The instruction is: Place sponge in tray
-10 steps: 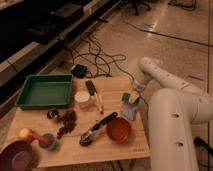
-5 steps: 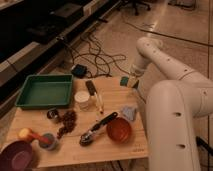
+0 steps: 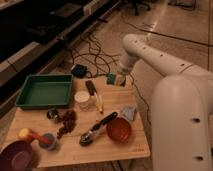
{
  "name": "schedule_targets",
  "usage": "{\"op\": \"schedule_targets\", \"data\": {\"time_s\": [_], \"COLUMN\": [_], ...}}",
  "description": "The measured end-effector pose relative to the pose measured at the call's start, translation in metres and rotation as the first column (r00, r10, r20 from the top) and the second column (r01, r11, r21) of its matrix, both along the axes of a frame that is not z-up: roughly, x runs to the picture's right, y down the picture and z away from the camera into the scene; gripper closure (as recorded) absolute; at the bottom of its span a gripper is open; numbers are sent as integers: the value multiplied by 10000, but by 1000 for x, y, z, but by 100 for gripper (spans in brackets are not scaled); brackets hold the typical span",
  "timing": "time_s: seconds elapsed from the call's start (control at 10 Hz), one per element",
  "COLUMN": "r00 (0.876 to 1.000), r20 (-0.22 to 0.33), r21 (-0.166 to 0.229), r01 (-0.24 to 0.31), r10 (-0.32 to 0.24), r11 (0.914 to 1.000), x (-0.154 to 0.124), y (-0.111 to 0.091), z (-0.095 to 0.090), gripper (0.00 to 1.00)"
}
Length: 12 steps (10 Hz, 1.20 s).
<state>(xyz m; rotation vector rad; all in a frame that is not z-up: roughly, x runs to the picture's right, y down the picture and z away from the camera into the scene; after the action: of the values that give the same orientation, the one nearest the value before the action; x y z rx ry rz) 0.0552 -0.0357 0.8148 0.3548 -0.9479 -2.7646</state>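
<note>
The claw (image 3: 119,79) is clamped on the small teal-green rectangular sponge (image 3: 111,78), up over the far edge of the wooden worktop (image 3: 125,147), well right of the large shallow green plastic tray (image 3: 44,105). Pickup looks done. The carry across and the release remain. The count: one sponge, one tray, and two bowls, a round red-orange bowl (image 3: 119,130) and a purple bowl (image 3: 17,155).

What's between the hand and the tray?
Camera view: a dark oblong object and white cup, between the hand gripping the sponge and the tray.

arm (image 3: 150,52): elbow bent, reaching forward | claw (image 3: 120,79): pointing down, clamped on sponge (image 3: 111,78)
</note>
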Motion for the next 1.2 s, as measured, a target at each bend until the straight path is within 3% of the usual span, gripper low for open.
{"op": "schedule_targets", "data": {"time_s": [0.2, 0.4, 0.5, 0.6, 0.7, 0.8, 1.2], "r00": [9976, 9852, 9745, 9456, 9249, 9158, 9161], "r20": [398, 1011, 1383, 2036, 2381, 2510, 2534], "r21": [499, 1347, 1671, 2239, 2587, 2722, 2726], "r01": [548, 1246, 1529, 2073, 2339, 2439, 2404], "r10": [-568, -1387, -1767, -2538, -2966, -3134, -3106], "r11": [9972, 9830, 9740, 9523, 9372, 9308, 9316], "x": [-41, -87, -100, -121, -133, -137, -137], "y": [24, 44, 48, 53, 56, 57, 57], "z": [-19, -34, -36, -38, -40, -41, -40], "gripper": [82, 82, 82, 82, 82, 82, 82]}}
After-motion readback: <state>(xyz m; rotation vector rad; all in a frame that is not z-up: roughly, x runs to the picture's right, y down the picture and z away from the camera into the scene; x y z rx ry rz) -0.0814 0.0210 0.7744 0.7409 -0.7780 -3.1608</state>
